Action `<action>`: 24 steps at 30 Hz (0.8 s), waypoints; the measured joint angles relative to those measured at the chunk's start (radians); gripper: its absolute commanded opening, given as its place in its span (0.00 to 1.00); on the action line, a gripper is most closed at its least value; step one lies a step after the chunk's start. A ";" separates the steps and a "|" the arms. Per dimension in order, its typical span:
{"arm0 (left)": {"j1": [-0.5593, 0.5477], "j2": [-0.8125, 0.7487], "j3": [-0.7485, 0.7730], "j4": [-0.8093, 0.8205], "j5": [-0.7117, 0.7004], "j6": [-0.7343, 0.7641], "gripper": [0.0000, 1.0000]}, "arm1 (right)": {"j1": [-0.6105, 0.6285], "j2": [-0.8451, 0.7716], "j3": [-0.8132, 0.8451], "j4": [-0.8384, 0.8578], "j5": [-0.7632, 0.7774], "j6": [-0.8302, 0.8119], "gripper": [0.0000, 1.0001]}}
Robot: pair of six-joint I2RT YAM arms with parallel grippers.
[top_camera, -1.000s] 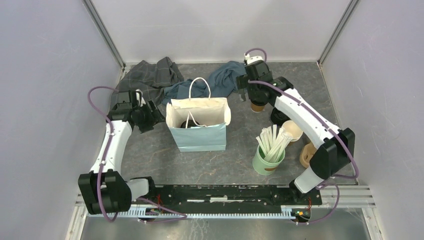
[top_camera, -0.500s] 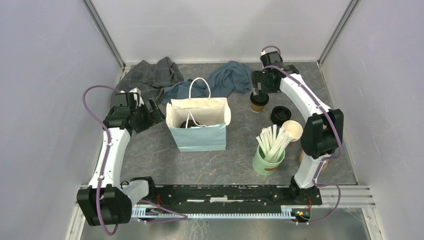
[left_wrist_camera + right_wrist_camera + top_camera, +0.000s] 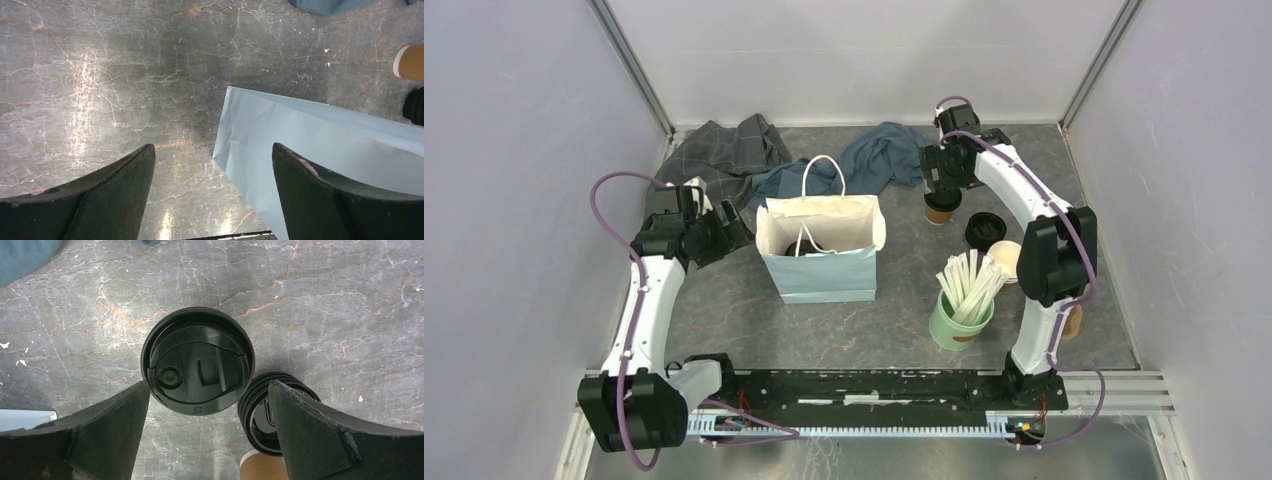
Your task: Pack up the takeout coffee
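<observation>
1. Jaws of the right gripper [image 3: 208,390] are spread wide and nothing is gripped
2. A small brown kraft paper cup with a round black plastic sip lid [image 3: 197,360] is seen upright on the grey marbled table [image 3: 350,315], beneath the gap between those jaws
3. A stack of black lids [image 3: 262,410] is set just beside the cup
4. The left gripper [image 3: 212,150] is held wide open and empty, near a pale blue paper bag [image 3: 320,145]

Pale grey walls [image 3: 844,60] enclose a dark marbled tabletop [image 3: 824,335].
</observation>
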 measured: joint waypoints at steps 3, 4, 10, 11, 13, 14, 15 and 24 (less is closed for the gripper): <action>0.000 0.000 0.000 0.000 0.000 0.001 0.92 | 0.000 0.004 0.000 0.000 -0.017 -0.007 0.95; 0.000 0.000 0.000 -0.001 0.000 0.002 0.92 | 0.000 0.004 0.000 0.001 -0.020 -0.009 0.95; 0.000 0.000 0.000 -0.003 0.000 0.019 0.91 | 0.000 0.011 0.001 0.001 -0.027 -0.013 0.94; 0.000 0.000 0.000 -0.003 0.000 0.019 0.91 | 0.000 0.013 0.001 0.001 -0.027 -0.013 0.94; 0.000 0.000 0.000 -0.003 0.000 0.019 0.91 | -0.001 0.018 0.001 0.001 -0.031 -0.013 0.92; 0.000 0.000 0.000 -0.003 0.000 0.019 0.91 | -0.001 0.020 0.001 0.001 -0.034 -0.013 0.92; 0.000 0.000 0.000 -0.004 0.000 0.019 0.91 | -0.002 0.022 0.001 0.002 -0.037 -0.013 0.91; 0.000 0.000 0.000 -0.008 0.000 0.020 0.90 | -0.010 0.032 0.002 0.002 -0.046 -0.016 0.87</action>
